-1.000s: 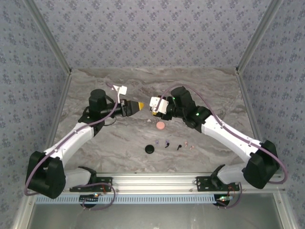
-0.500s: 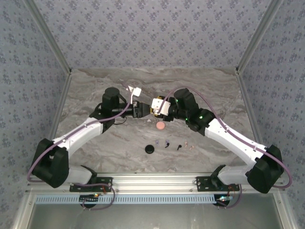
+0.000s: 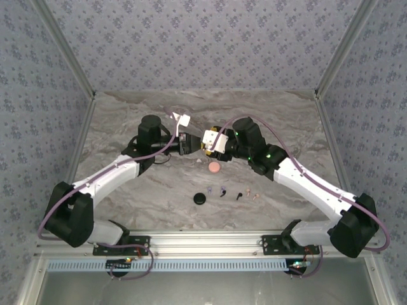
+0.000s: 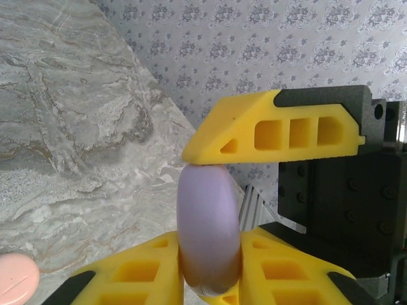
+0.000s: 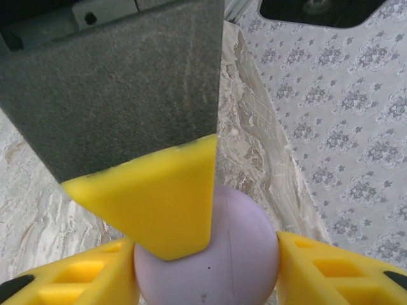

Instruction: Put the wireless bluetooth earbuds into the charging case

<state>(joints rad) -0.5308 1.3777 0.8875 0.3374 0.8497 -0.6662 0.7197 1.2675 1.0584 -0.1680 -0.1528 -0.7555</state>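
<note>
A lilac round charging case hangs above the table between both grippers, its lid closed. My left gripper is shut on its two flat faces. My right gripper holds the same case across its rim, with a yellow finger against each side. In the top view the left gripper and the right gripper meet nose to nose over the table's middle. Several tiny earbuds, lilac, black and pale pink, lie in a row on the marble nearer the arm bases.
A pink round case lies on the marble table just below the grippers and shows again as the pink case low in the left wrist view. A black round case sits left of the earbud row. Patterned walls enclose three sides.
The left arm swung right to meet the right gripper, and its open fingers closed onto the lilac case. The right arm stayed almost still.
</note>
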